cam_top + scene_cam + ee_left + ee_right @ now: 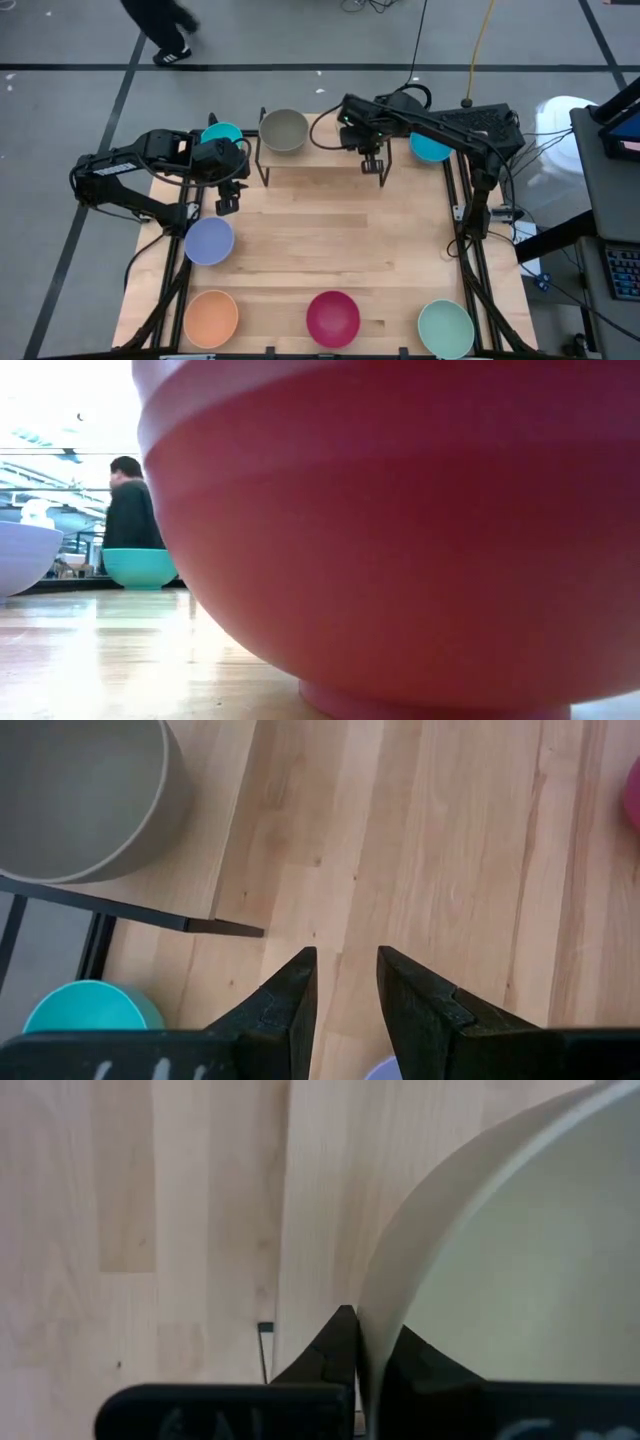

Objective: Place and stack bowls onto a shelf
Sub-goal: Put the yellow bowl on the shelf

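**Inspector A:** The right gripper [370, 1325] is over the right part of the shelf [320, 160], a low rack with a light wooden plank top on thin black metal legs. Its fingers are pinched tight on the thin rim of a cream round plain bowl [520, 1260], one inside, one outside. A rim pinch probably suits setting the bowl down flat.

**Inspector B:** Agreed. The cream bowl is smooth, matte and unmarked, held mouth up above the plank. Whether its base touches cannot be told. An olive-grey round bowl [284, 130] sits on the shelf's left end.

**Inspector A:** The left gripper [345, 955] hangs over the wooden tabletop [330, 240] just beside the shelf's left end, fingers partly apart and holding nothing. It is judged to be waiting clear of the placing arm
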